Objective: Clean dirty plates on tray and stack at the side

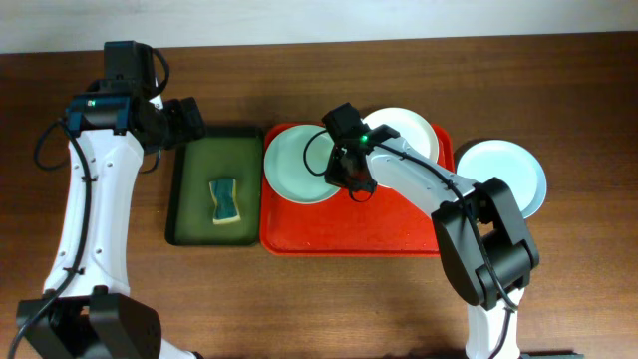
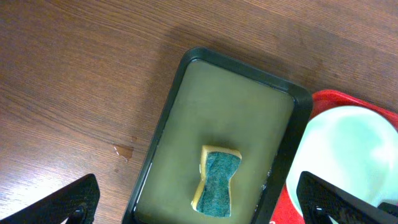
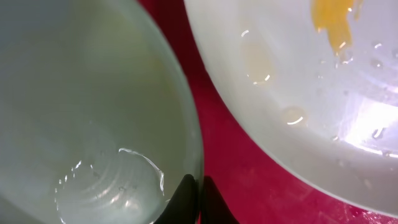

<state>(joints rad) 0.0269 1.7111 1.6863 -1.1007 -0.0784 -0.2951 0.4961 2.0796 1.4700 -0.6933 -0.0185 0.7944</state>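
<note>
My right gripper point(image 3: 198, 200) is pinched tight on the rim of the mint green plate point(image 1: 294, 165), which lies at the left end of the red tray point(image 1: 349, 234). The white plate point(image 1: 409, 128) sits at the tray's back right and the light blue plate point(image 1: 508, 175) lies off its right side. My left gripper point(image 1: 186, 120) hangs left of the tray, spread wide and holding nothing.

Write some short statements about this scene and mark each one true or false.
1. The sponge lies in the dark green tray. True.
2. The right claw is shut on the rim of the mint plate. True.
3. All three plates are on the red tray. False: the light blue plate sits on the table beside it.
4. The left claw holds the sponge. False: it is open and holds nothing.
5. The white plate carries a yellow smear. True.
</note>
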